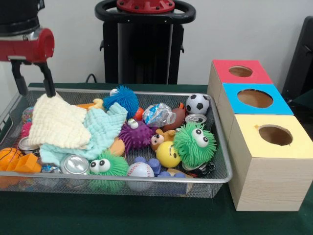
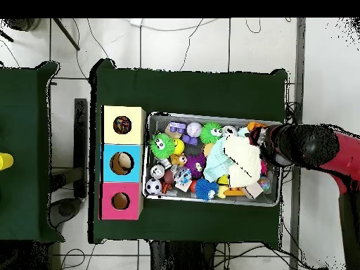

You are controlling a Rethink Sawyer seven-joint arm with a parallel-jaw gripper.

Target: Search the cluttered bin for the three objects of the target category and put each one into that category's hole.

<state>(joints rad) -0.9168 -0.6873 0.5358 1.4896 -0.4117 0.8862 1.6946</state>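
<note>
The bin [image 1: 146, 180] of silver wire mesh is full of toys and also shows in the overhead view [image 2: 211, 202]. My gripper [image 1: 35, 88] is open and empty. It hangs well above the left end of the bin, over a cream cloth [image 1: 56, 122]. In the front view one fingertip [image 1: 50, 92] shows close to the cloth's top corner. In the overhead view the gripper [image 2: 270, 145] is over the bin's right end. Three wooden boxes with holes stand beside the bin: red top [image 1: 240, 71], blue top [image 1: 254, 98], yellow top [image 1: 275, 135].
In the bin lie a mint cloth [image 1: 100, 129], two green fuzzy toys [image 1: 194, 143], a purple spiky ball [image 1: 136, 134], a blue spiky ball [image 1: 122, 99], a soccer ball [image 1: 197, 103], a baseball [image 1: 140, 170], a basketball [image 1: 9, 155], a yellow smiley ball [image 1: 167, 154] and cans [image 1: 74, 164].
</note>
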